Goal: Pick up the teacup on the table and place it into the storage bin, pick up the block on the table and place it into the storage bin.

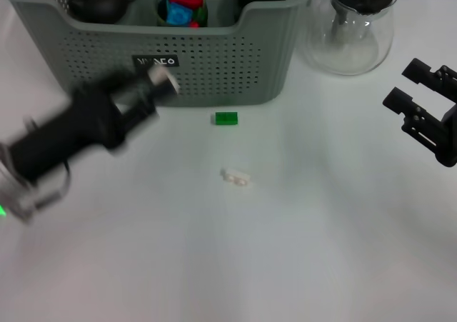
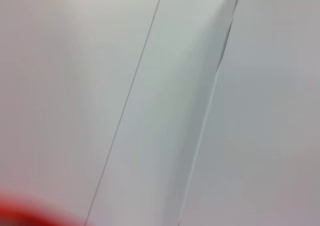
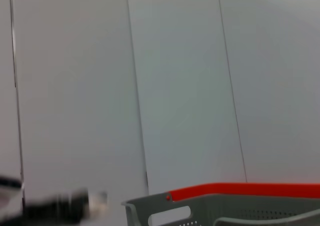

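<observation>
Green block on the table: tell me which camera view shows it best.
The head view. The green block lies on the white table just in front of the storage bin, unobstructed. The left wrist view shows pale panels and a blurred red edge, no block. The right wrist view shows the bin's rim and wall panels, not the block.

- The white table carries everything.
- The grey-green storage bin stands at its far edge.
- A clear glass pot sits beside the bin.
- A green block lies just before the bin.
- A small white piece lies nearer, apart from the block.
</observation>
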